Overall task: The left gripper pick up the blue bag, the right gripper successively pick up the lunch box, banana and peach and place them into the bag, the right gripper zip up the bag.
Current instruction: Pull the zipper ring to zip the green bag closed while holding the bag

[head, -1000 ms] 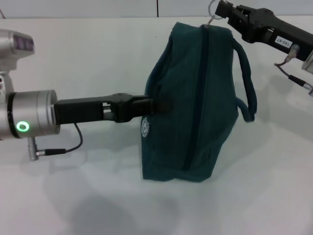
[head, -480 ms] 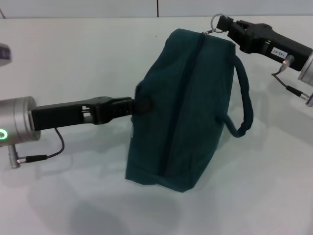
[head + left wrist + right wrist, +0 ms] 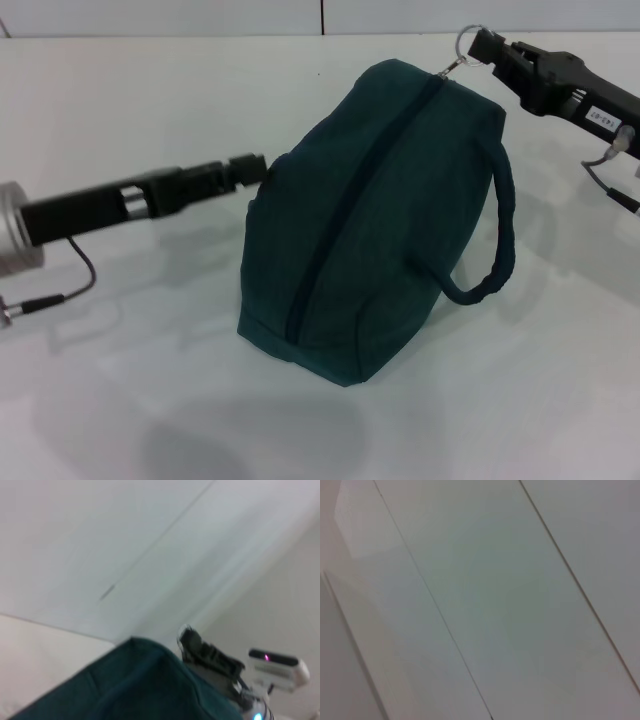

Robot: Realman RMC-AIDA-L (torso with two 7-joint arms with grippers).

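**Bag zipped, both grippers at its ends**

While the blue bag [image 3: 375, 215] sits tilted on the white table [image 3: 150, 110] in the head view, its zipper line [image 3: 350, 200] runs closed from the near-left bottom up to the far-right top corner. Left gripper [image 3: 255, 167] comes in from the left, fingertips touching the bag's left side; cannot tell if the fingers are apart or pinched on fabric. Right gripper [image 3: 482, 45] is at the far right, fingers together on the silver ring pull [image 3: 468, 42] at the bag's top corner. One looped handle [image 3: 490, 250] hangs off the bag's right side. Lunch box, banana, peach not visible.

Left wrist view: top edge of the blue bag [image 3: 130, 685] fills the lower part, the right gripper [image 3: 187, 639] sits past the bag's far corner, its arm with a white block and small lights behind it. White wall panels behind.

Right wrist view: only pale wall panels [image 3: 485, 595] with thin dark seams, no bag, no fingers.
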